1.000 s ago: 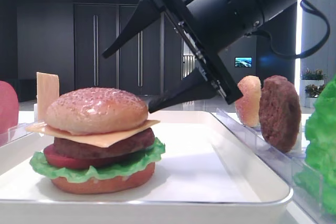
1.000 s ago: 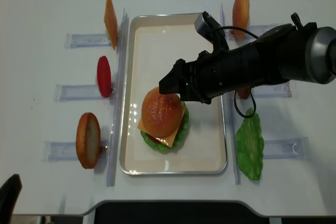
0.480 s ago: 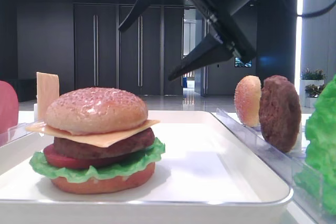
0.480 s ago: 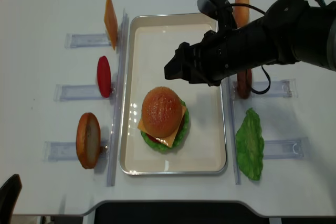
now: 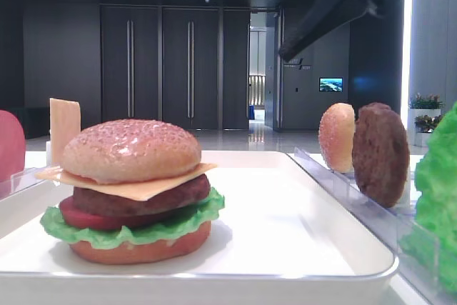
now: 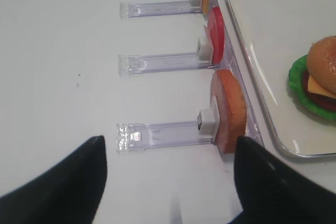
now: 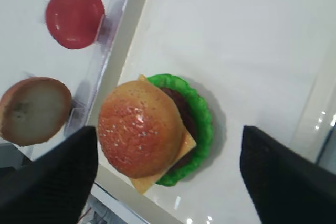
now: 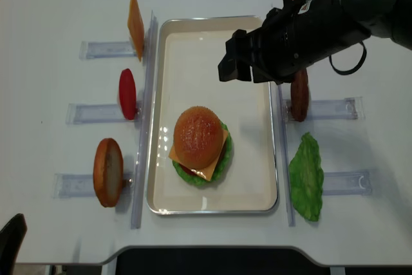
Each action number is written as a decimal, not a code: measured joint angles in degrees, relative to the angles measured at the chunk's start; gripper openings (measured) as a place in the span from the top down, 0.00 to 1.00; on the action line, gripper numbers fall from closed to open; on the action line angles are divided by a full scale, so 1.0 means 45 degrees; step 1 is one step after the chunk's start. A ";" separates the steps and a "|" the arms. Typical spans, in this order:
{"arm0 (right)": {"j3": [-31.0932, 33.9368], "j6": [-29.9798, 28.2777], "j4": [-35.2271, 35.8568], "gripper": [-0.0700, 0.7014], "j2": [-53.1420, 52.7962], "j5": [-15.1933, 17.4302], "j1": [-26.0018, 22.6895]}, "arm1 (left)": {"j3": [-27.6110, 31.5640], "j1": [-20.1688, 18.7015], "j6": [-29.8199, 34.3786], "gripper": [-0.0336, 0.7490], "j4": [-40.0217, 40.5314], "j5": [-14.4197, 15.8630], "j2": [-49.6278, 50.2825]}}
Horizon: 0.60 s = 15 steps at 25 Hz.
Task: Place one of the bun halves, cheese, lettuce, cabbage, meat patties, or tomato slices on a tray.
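Now the right gripper (image 8: 241, 64) hangs above the far part of the white tray (image 8: 254, 188), its two black fingers (image 7: 286, 179) spread wide and holding nothing. Below and clear of them, the domed sesame-speckled top bun (image 8: 197, 136) sits on the assembled burger (cheese slice (image 8: 207, 170), meat patty (image 5: 146, 201), tomato slice (image 5: 82, 218), lettuce leaf (image 8: 222, 165) and flat bottom bun (image 5: 143, 249) beneath it) in the near half of the tray. In the right wrist view the bun lies between the two fingertips but well below them, untouched. The left gripper (image 6: 168, 182) stays off the tray, over the table (image 6: 63, 66) by the clear racks (image 6: 163, 129), fingers parted and empty.
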 joint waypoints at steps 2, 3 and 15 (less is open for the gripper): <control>-0.0373 0.1063 -0.1154 0.22 -0.0083 0.0620 0.0000 | 0.0000 0.0000 0.0000 0.22 0.0000 0.0000 0.0000; -0.0552 0.1435 -0.1696 0.22 -0.0114 0.1009 -0.0016 | 0.0000 0.0000 0.0000 0.22 0.0000 0.0000 0.0000; -0.2665 0.3773 -0.6533 0.22 -0.0127 0.4913 -0.0263 | 0.0000 0.0000 0.0000 0.22 0.0000 0.0000 0.0000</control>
